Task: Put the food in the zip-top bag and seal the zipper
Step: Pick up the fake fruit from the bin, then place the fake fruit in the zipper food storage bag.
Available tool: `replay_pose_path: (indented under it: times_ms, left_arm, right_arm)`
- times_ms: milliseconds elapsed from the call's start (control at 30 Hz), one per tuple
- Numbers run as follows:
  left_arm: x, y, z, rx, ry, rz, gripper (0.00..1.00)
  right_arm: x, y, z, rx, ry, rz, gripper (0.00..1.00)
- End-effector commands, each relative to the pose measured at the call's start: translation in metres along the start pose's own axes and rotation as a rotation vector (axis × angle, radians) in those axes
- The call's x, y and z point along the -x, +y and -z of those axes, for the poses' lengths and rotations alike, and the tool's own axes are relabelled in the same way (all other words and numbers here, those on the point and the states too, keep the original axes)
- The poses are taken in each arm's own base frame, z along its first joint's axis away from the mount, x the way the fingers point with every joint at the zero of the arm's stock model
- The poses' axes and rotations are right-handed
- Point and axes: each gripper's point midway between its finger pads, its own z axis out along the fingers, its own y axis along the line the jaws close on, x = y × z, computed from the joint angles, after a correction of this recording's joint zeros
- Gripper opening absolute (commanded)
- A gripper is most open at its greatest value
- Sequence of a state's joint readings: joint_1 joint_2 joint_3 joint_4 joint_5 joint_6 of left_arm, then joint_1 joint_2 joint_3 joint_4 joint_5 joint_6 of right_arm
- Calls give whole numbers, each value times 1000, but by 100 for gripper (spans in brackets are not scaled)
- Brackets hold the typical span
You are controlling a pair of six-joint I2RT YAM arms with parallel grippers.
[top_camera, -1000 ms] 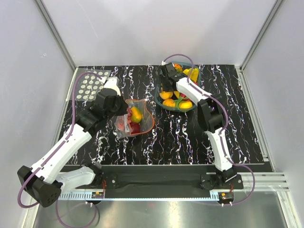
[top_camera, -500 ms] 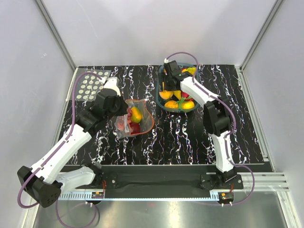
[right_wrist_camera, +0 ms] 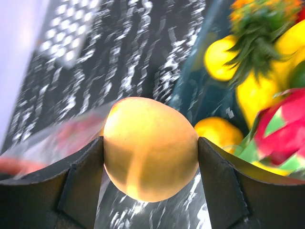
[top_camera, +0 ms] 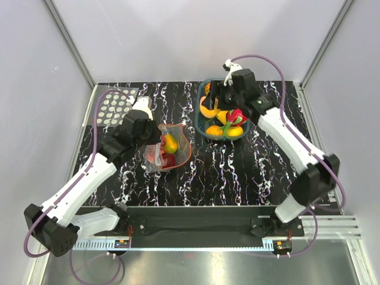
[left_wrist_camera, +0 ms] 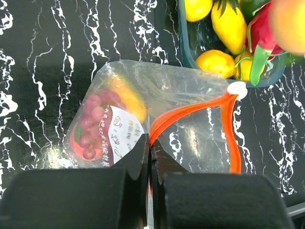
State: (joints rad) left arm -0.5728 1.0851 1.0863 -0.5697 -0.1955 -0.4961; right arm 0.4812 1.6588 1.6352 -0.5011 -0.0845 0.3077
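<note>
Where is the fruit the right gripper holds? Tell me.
Top view, right of centre: the orange fruit is clamped in the right gripper, over the left end of the tray, right of the bag.

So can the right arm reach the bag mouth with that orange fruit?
Probably yes. The left gripper pinches the zipper, so the zip-top bag gapes toward the tray; the right gripper holds the orange fruit, bare table between.

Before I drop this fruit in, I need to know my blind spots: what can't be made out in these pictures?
- Right wrist view: the bag is a blur, partly behind the held orange fruit.
- Left wrist view: the shut left gripper covers the bag's near edge.
- Top view: the right gripper hides part of the tray, so its fruit cannot be counted.
</note>
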Motion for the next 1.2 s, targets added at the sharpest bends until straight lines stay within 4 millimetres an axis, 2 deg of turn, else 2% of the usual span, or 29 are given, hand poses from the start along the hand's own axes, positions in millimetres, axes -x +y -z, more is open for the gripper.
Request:
replay_pose_path:
  times_ms: [0, 33, 100, 133, 200, 233, 300, 400, 467, 600, 733, 967, 1100, 1167]
  left_arm:
    - [27, -19, 0, -59, -67, 13, 0]
    - [27, -19, -1, -59, -64, 12, 0]
    - [31, -20, -1, -58, -68, 11, 0]
    - [32, -21, -1, -57, -68, 11, 0]
    - [34, -23, -2, -59, -67, 13, 0]
    - [34, -22, -2, -58, -66, 11, 0]
    - [34, -24, -1, -63, -65, 17, 0]
    - [34, -26, 1, -70, -63, 19, 0]
    - [35, -25, 4, -73, -63, 20, 0]
    - [33, -28, 5, -91, -55, 27, 0]
    - [33, -33, 7, -117, -51, 35, 0]
    - [37, -37, 11, -129, -49, 38, 0]
    - [36, -36, 10, -128, -49, 47, 0]
    - [37, -36, 10, -128, -49, 51, 0]
  right_arm:
    - [8, 44, 51, 205, -58, -7, 51]
    - [-4, 50, 56, 239, -34, -2, 50]
    - [-6, 68, 79, 300, -56, 19, 50]
    - [-21, 83, 84, 342, -29, 36, 50]
    - [-25, 102, 100, 396, -46, 57, 50]
    - [-38, 117, 105, 437, -24, 76, 50]
    - [-44, 133, 114, 484, -30, 73, 50]
    - [-60, 150, 113, 535, -15, 57, 50]
    - [-68, 155, 108, 547, -15, 51, 50]
    - [-82, 159, 83, 521, 21, 38, 49]
    - [-81, 158, 59, 450, 6, 35, 48]
    - [-89, 147, 18, 324, -2, 18, 50]
    - [-91, 136, -3, 237, -9, 3, 53]
    - [-92, 137, -7, 215, -2, 10, 68]
